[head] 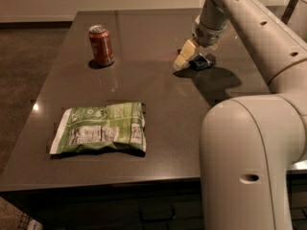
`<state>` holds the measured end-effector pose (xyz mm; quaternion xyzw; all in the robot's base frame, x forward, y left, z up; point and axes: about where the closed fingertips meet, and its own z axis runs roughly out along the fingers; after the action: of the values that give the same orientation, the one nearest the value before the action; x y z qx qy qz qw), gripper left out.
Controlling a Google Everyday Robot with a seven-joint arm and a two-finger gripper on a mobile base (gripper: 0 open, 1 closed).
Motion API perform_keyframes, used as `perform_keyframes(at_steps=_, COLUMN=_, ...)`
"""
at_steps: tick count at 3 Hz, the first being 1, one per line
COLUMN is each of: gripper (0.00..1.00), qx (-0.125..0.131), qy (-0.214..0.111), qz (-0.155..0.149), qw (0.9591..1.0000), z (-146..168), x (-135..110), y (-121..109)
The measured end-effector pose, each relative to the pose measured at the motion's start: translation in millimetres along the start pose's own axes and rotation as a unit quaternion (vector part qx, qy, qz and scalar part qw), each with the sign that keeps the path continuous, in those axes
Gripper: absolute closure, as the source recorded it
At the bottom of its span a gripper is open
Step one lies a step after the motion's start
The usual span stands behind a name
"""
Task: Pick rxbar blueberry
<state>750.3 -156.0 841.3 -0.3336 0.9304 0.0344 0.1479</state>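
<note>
The rxbar blueberry (201,62) is a small dark blue wrapper lying on the dark table (158,109) at the far right. My gripper (188,59) is down at the table surface right at the bar, with its cream tip on the bar's left side. Part of the bar is hidden by the gripper. I cannot tell whether the gripper has hold of the bar.
An orange-red soda can (101,45) stands at the far left of the table. A large green-and-white chip bag (100,129) lies near the front left edge. My arm's thick near segment (249,162) fills the lower right of the view.
</note>
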Motion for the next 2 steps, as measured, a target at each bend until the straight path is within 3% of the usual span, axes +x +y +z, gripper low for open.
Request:
perform_keyframes(at_steps=1, gripper=0.16, qx=0.002, qy=0.005, qz=-0.004, qw=1.0000, z=3.6, x=-1.6, y=-3.6)
perform_keyframes(at_steps=2, gripper=0.40, qx=0.001, qy=0.006, qz=-0.007, qw=1.0000, z=5.1, x=-2.8, y=-5.9)
